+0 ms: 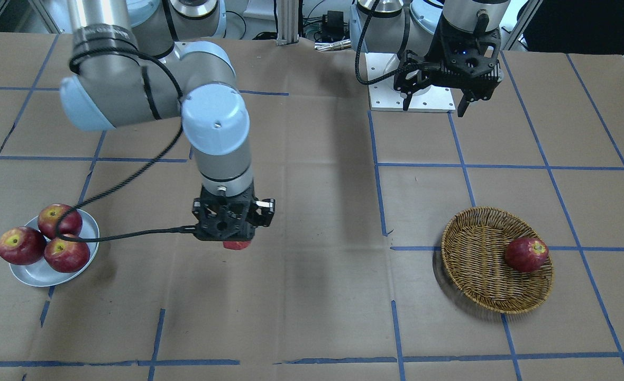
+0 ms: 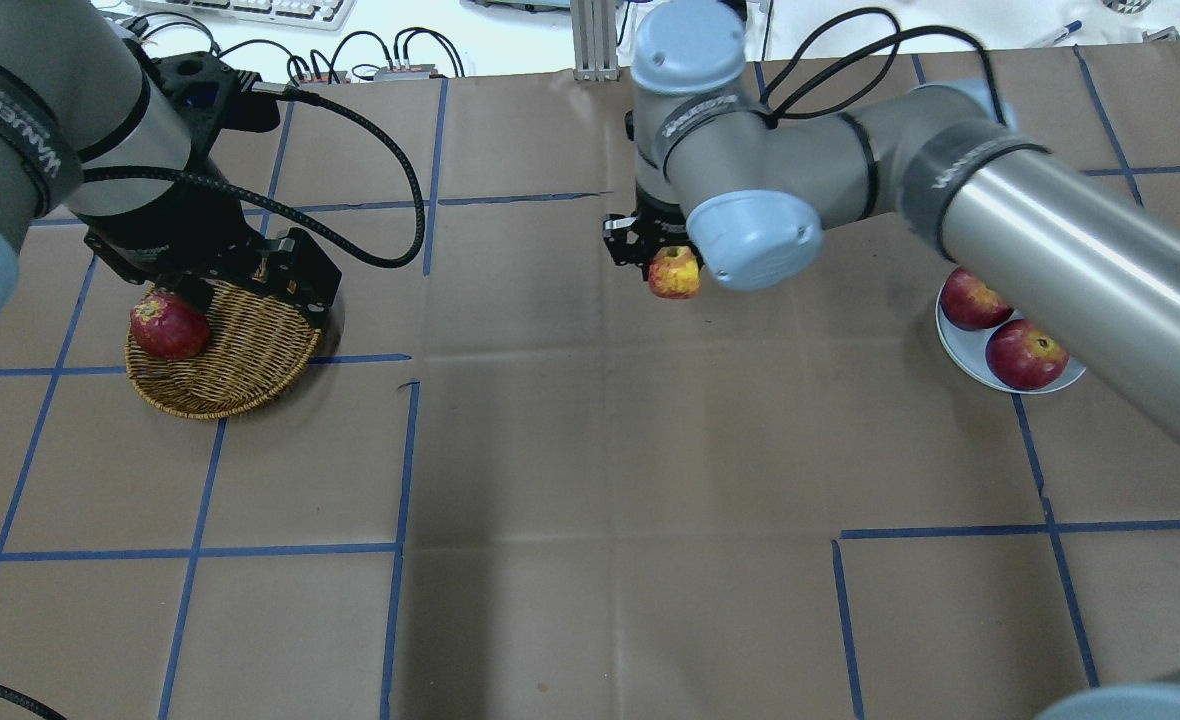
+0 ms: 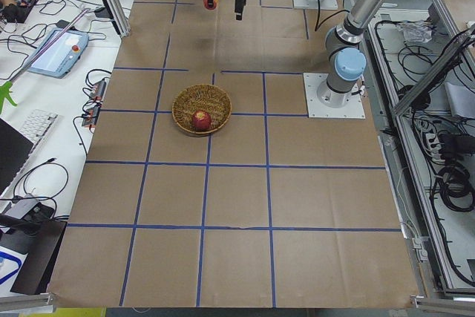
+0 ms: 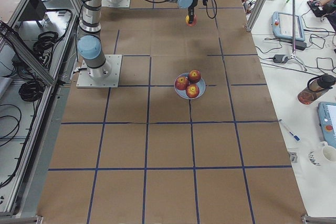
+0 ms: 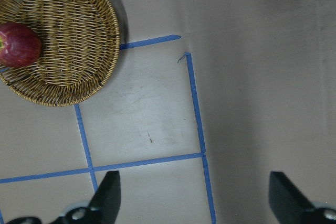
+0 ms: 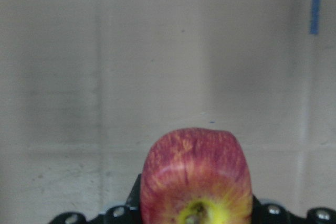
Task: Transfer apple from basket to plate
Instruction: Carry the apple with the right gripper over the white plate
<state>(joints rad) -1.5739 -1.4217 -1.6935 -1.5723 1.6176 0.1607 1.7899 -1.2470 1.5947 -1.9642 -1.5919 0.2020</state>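
Apple (image 2: 675, 273) in right hand's (image 6: 195, 205) grip — aloft, between basket (image 1: 476, 254) and plate (image 1: 37, 274)

Bright, even light from overhead, with soft shadows.
The table (image 1: 312, 317) was evenly lit. Faint grey shadows lay under the right arm (image 2: 1050, 240), whose metal tube carried a white streak of glare, and a darker one hugged the basket (image 1: 476, 270). The right wrist view was dim and soft: the apple (image 6: 195, 177), close up, looked slightly blurred, and the table behind it was smeared grey.
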